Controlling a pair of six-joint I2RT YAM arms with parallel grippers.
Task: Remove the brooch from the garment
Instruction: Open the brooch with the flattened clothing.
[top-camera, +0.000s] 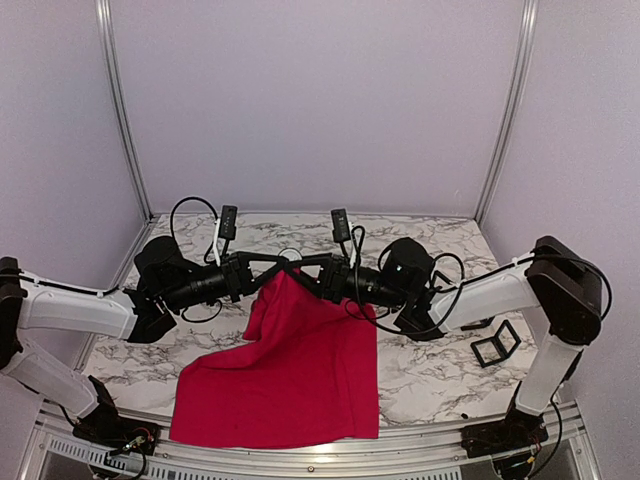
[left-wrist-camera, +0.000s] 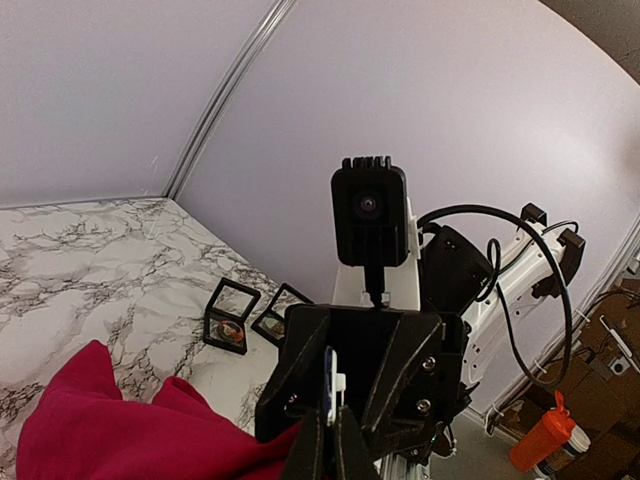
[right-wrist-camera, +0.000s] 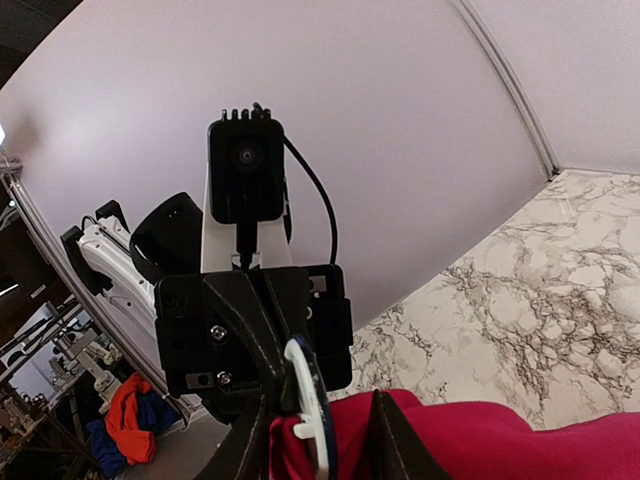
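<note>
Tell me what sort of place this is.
Probably a robotics lab's test cell: two robot arms bolted to a marble-patterned table, boxed in by plain white walls and aluminium rails, with a cluttered workshop, orange bottle included, glimpsed beyond the edge.

A white counter (top-camera: 430, 372) with grey marble veining carries a red T-shirt (top-camera: 290, 390), its lower part spread flat toward the near edge. Two small black square cases (left-wrist-camera: 230, 316) lie near the right side.

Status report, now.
Left tool shut on garment, peak lifted. Right tool at brooch, grip unclear. Black frames off right, clear of work.
</note>
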